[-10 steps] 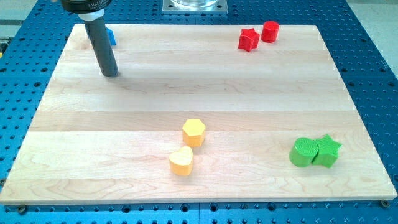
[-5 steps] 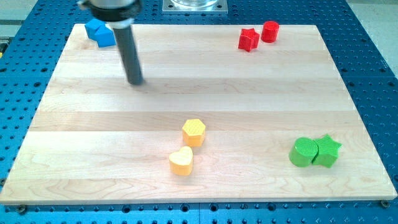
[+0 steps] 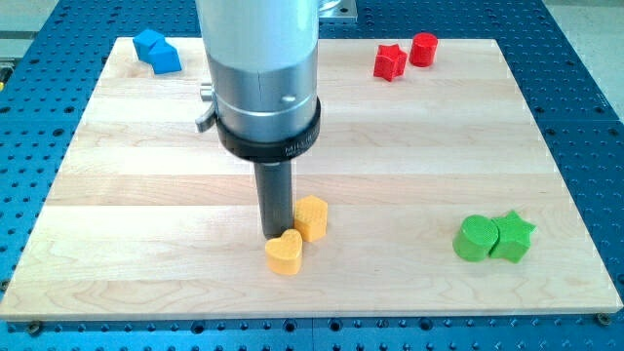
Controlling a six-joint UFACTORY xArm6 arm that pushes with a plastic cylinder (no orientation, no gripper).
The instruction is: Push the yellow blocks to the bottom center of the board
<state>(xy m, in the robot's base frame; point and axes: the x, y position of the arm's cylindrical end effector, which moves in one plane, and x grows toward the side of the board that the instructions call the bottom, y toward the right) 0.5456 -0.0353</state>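
Observation:
A yellow hexagon block (image 3: 313, 217) and a yellow heart block (image 3: 285, 253) lie close together at the lower middle of the wooden board (image 3: 117, 214). My tip (image 3: 276, 234) stands on the board just left of the hexagon and right above the heart, touching or nearly touching both. The rod and the silver arm body above it hide the board behind them.
Two blue blocks (image 3: 157, 51) sit at the top left corner. A red star (image 3: 389, 61) and a red cylinder (image 3: 423, 49) sit at the top right. A green cylinder (image 3: 476, 239) and a green star (image 3: 512, 236) touch each other at the lower right.
My tip has moved from the upper left of the board down and right to the yellow blocks. The hexagon has shifted slightly right and down. The heart has stayed put.

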